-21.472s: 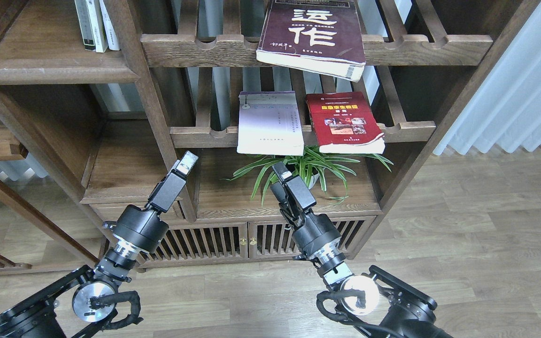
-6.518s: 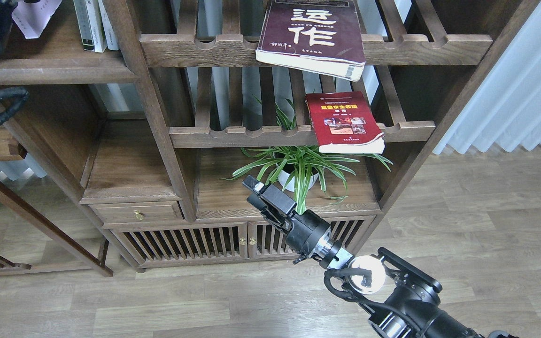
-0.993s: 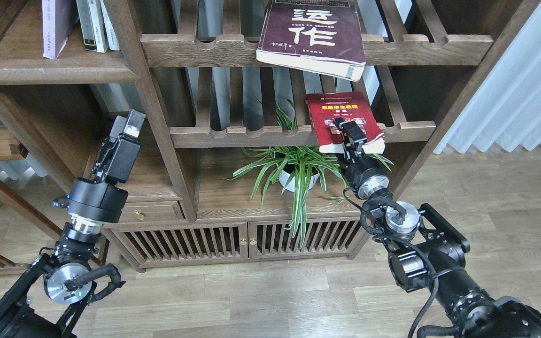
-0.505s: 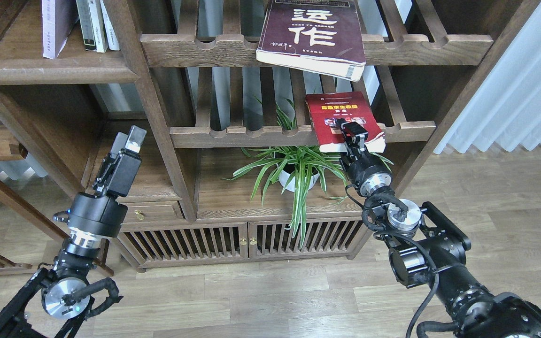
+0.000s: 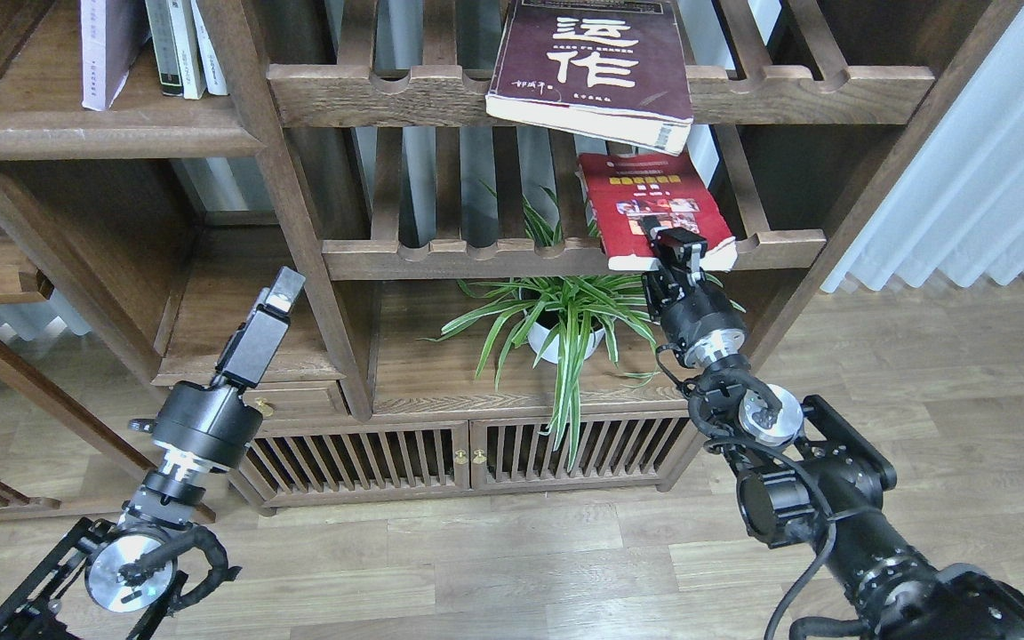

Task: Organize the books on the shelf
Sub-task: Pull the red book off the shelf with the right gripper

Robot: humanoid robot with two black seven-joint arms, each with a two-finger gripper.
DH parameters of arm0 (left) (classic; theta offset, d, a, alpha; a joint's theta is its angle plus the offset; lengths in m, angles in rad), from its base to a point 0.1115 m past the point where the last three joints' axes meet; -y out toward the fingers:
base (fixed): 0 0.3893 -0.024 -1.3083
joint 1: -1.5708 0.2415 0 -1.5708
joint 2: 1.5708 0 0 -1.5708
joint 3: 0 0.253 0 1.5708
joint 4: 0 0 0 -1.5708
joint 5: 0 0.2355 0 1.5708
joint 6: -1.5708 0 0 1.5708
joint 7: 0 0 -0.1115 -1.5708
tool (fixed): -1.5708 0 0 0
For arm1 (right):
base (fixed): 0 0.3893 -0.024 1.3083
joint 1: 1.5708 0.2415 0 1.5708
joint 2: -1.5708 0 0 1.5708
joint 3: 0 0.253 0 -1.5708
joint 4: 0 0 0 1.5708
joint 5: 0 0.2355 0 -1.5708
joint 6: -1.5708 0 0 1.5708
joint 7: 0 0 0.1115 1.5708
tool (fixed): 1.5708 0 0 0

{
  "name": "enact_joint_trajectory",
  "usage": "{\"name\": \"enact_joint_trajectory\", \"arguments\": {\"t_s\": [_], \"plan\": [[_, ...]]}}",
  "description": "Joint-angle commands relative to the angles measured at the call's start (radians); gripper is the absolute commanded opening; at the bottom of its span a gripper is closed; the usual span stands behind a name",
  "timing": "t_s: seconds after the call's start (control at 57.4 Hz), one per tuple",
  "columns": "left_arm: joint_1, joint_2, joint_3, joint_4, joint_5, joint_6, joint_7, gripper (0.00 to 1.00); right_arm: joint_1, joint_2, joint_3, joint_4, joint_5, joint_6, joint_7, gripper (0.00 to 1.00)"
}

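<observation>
The red book [image 5: 650, 191] lies on the lower slatted rack [image 5: 476, 258], with its front edge raised. My right gripper [image 5: 674, 252] is shut on that front edge from below. The thick maroon book [image 5: 596, 62] lies flat on the upper slatted rack and overhangs its rail. The pale lavender-white book [image 5: 103, 49] stands upright on the solid shelf [image 5: 103, 140] at the top left, beside thin white and grey-spined books [image 5: 185, 44]. My left gripper [image 5: 281, 293] is low in front of the left compartment, empty and seen side-on, so its fingers cannot be told apart.
A potted spider plant [image 5: 565, 324] stands on the board under the red book, close to my right wrist. A vertical post [image 5: 299, 204] separates the left compartments from the racks. A drawer and slatted cabinet doors [image 5: 468, 449] are below. White curtains [image 5: 992, 178] hang at the right.
</observation>
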Motion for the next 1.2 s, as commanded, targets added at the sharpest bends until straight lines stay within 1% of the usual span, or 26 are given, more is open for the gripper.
{"name": "enact_joint_trajectory", "arguments": {"t_s": [0.0, 0.07, 0.157, 0.227, 0.471, 0.575, 0.837, 1.028, 1.185], "plan": [[-0.002, 0.000, 0.014, 0.004, -0.036, 0.000, 0.007, 0.97, -0.045, 0.000, -0.008, 0.056, 0.003, 0.027, -0.038, 0.04], [-0.003, 0.002, 0.035, 0.005, -0.070, 0.000, 0.011, 0.97, -0.067, 0.000, -0.014, 0.080, 0.003, 0.027, -0.058, 0.04], [-0.003, 0.002, 0.066, 0.004, -0.111, 0.000, 0.016, 0.97, -0.108, 0.000, -0.036, 0.111, 0.002, 0.027, -0.113, 0.04], [0.000, 0.004, 0.081, 0.004, -0.120, 0.000, 0.016, 0.97, -0.131, 0.000, -0.063, 0.123, 0.002, 0.027, -0.135, 0.04], [0.006, 0.011, 0.133, 0.005, -0.146, 0.000, 0.016, 0.97, -0.176, 0.000, -0.148, 0.157, 0.003, 0.027, -0.138, 0.04], [0.009, 0.013, 0.150, 0.007, -0.146, 0.000, 0.016, 0.98, -0.213, 0.000, -0.197, 0.205, 0.002, 0.027, -0.139, 0.05], [0.046, 0.014, 0.184, 0.007, -0.166, 0.000, 0.016, 0.98, -0.226, 0.000, -0.300, 0.217, 0.002, 0.027, -0.138, 0.05], [0.090, 0.013, 0.195, 0.024, -0.175, 0.000, 0.014, 0.98, -0.234, 0.000, -0.320, 0.220, 0.000, 0.027, -0.138, 0.05], [0.106, 0.002, 0.212, 0.027, -0.175, 0.000, 0.010, 0.98, -0.254, 0.000, -0.326, 0.252, -0.009, 0.027, -0.138, 0.05]]}}
